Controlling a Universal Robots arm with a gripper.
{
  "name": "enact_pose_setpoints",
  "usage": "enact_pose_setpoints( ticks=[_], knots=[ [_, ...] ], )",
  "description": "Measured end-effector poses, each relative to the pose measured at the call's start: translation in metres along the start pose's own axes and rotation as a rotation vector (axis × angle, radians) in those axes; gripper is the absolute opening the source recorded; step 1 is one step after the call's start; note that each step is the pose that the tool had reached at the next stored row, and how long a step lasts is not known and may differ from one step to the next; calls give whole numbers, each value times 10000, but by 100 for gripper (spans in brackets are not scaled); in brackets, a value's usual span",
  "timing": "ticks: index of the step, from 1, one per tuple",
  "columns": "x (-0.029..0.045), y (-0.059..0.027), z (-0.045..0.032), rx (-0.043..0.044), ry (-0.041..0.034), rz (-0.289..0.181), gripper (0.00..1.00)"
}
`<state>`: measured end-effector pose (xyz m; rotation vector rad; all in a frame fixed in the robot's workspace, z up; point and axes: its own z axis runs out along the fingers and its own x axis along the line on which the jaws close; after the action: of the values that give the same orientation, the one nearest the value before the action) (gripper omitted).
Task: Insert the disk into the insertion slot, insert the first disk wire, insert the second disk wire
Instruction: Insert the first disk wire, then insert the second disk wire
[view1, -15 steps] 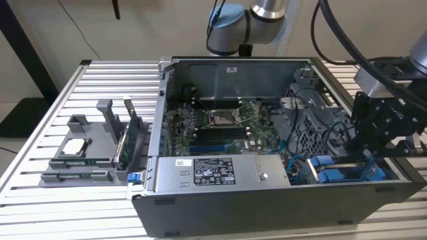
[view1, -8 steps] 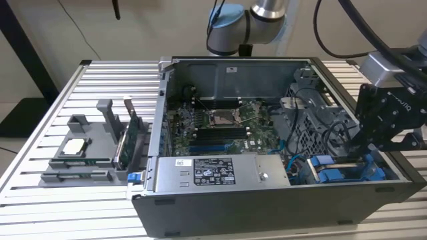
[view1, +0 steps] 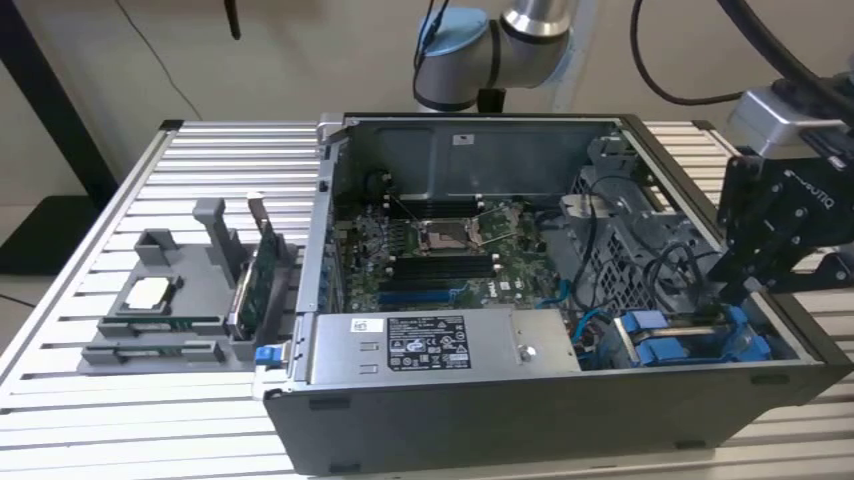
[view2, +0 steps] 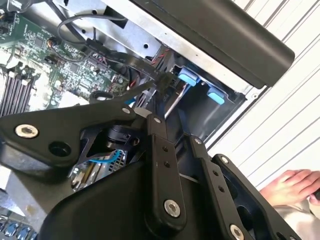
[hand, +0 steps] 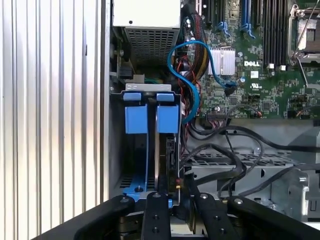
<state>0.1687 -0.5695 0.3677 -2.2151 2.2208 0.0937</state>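
The gripper (hand: 175, 184) is low over the corner drive bay. Its fingers (hand: 152, 215) are close together w/ only a narrow gap. By my read they're at the black disk wire's plug, by the end of the disk (hand: 169, 155), which stands on edge inside the insertion slot (hand: 118, 150). Can't tell how deep it sits, as the lower part is hidden. In the exterior view the slot lies approx 4 o'clock from the motherboard (view1: 447, 250), tight against the case (view1: 534, 420) wall.

Step in hand, as I judge it, is plugging in a disk wire. To do it well:
- Hold the plug in line with its socket.
- Push straight in w/ no twist and modest force, so the plug meets the socket evenly.
- Watch the blue cable (hand: 192, 95) and black wires (hand: 225, 150) just beside the slot on the board side; they could get pinched.

Containers:
- **Case:** motherboard at centre, grey power-supply box (view1: 427, 345) at 6 o'clock, black wires at 3, slot at 4.
- **Slot:** a single slot flanked by blue tabs, w/ the disk in the gap between them.
- **Tray:** outside the case at 9 o'clock, a grey tray (view1: 180, 262) on the slatted table (view1: 94, 190) holds a silver chip (view1: 147, 293) lying flat and green cards (view1: 254, 285) upright.

In the second wrist view a person's hand (view2: 292, 185) rests on the table just outside the case.
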Motion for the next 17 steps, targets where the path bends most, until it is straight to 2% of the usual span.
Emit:
enact_pose_setpoints(
  ticks=[7, 14, 17],
  knots=[
    [-35, 18, -71, 125, 0, -3, 27],
    [-187, 20, -95, 145, 46, 15, 27],
    [-212, 4, -102, 145, 69, 18, 27]
  ],
)
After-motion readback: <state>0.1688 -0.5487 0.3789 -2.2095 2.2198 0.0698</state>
